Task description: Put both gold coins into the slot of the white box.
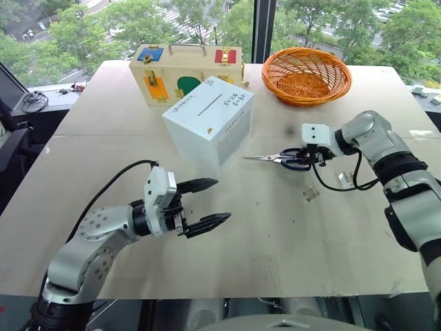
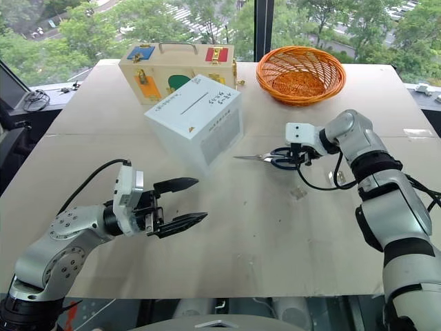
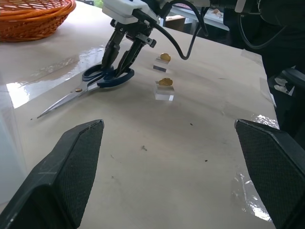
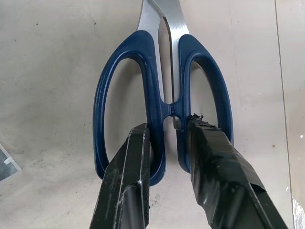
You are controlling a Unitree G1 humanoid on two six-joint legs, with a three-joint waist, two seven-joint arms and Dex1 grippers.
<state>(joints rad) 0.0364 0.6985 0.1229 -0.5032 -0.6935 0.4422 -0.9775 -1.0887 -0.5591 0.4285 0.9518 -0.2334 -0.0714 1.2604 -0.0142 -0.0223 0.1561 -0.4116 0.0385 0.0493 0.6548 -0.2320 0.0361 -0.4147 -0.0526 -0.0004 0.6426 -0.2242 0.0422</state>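
Nearest, left gripper hovering over bare tabletop, black fingers spread wide, holding nothing. Further out, right gripper down at blue-handled scissors, fingers narrowed on the inner bars of the handle loops, one finger in each loop. Just beside, two gold coins perched on small clear blocks: thin, hard, slick metal, likely light and quick to skid; best pinched by opposite edges. Beyond, white box, smooth, matte, square-cornered, slot on top. Farthest, woven orange basket, wooden case

Scissors right of white box
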